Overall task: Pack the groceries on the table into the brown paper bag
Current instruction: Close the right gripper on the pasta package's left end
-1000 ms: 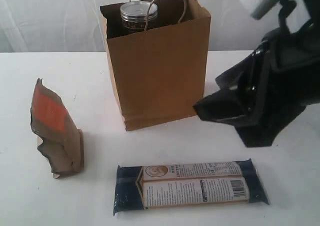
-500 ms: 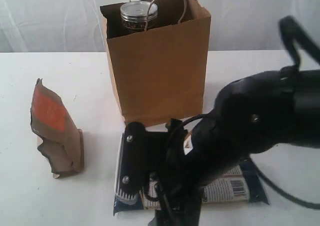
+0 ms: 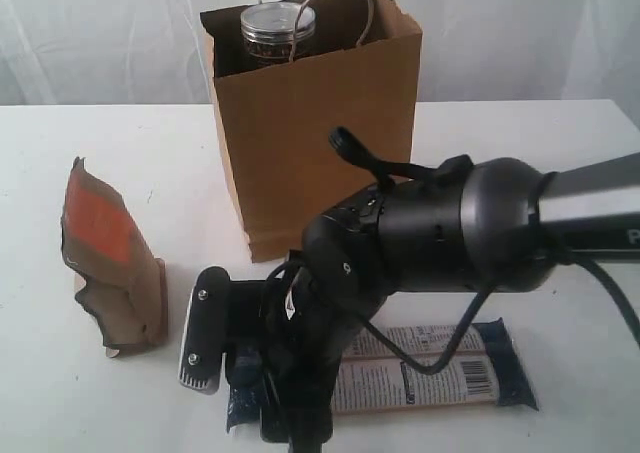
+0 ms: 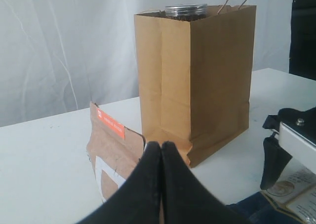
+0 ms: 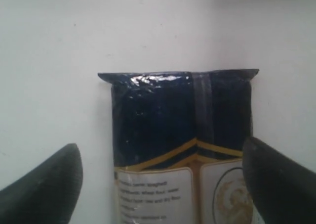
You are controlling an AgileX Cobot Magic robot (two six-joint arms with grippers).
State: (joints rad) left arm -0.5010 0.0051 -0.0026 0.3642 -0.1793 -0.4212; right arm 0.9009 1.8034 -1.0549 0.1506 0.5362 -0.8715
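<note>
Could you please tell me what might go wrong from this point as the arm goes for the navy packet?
The open right end effector straddles only one end of the long packet. Lifted from there, it may sag or slip out.
The jar already fills part of the mouth of the bag, so the long packet could catch on it or tip the bag on the way in.

One brown paper bag (image 3: pixel 320 143), one jar (image 3: pixel 277 28), one pouch (image 3: pixel 105 263), one navy packet (image 3: pixel 472 383)

White table (image 3: pixel 80 143) bears brown paper bag (image 3: pixel 320 143), orange-brown pouch (image 3: pixel 105 263), long navy packet (image 3: pixel 440 383).
</note>
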